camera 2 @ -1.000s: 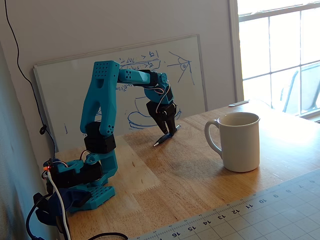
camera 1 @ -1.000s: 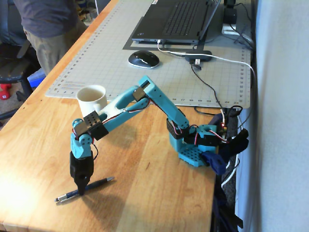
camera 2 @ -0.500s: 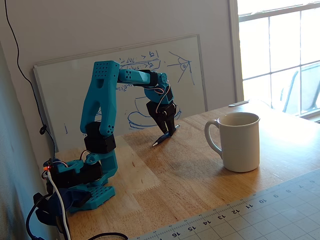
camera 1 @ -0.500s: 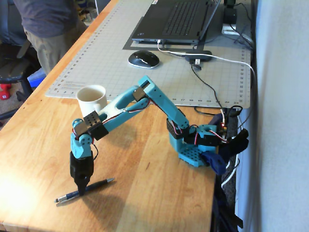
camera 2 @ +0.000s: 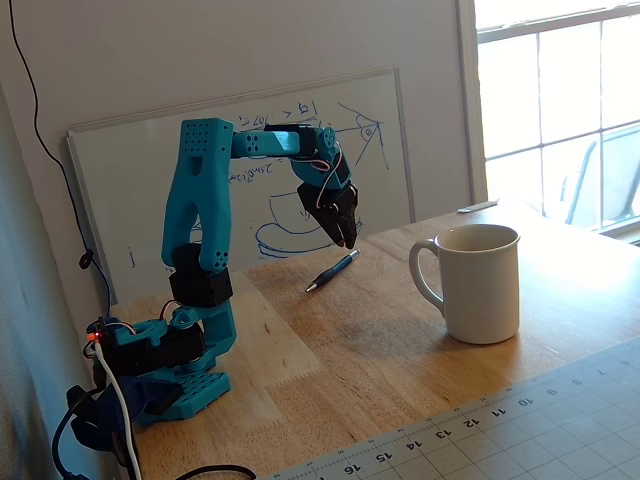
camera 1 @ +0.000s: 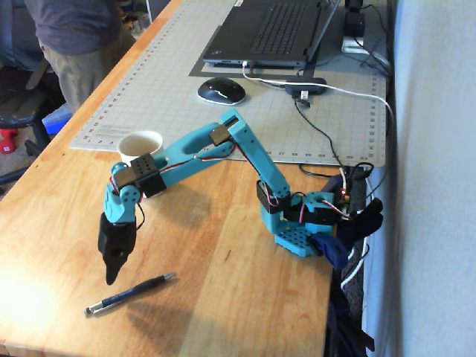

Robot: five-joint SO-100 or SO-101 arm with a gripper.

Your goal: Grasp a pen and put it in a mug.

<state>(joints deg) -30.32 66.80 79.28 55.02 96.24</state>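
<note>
The dark pen [camera 1: 131, 292] lies flat on the wooden table near its front edge; the other fixed view shows the pen [camera 2: 332, 271] in front of a whiteboard. My gripper [camera 1: 111, 278] hangs in the air just above and to the left of the pen, pointing down, shut with nothing in it. Seen from the other side, the gripper [camera 2: 347, 240] is clear of the pen and a short way above it. The cream-white mug [camera 1: 140, 146] stands upright behind my forearm, and in the other fixed view the mug [camera 2: 480, 284] is well to the right of the pen, handle to the left.
A grey cutting mat [camera 1: 223, 111] carries a laptop [camera 1: 275, 30] and a mouse [camera 1: 221, 91]. A person [camera 1: 71, 37] stands at the table's left edge. A whiteboard [camera 2: 130, 220] leans on the wall. My base [camera 1: 305, 223] is clamped at the right edge amid cables.
The gripper was down on the pen's middle; it has now risen and swung slightly left, leaving the pen flat on the table. The mug has not moved.
</note>
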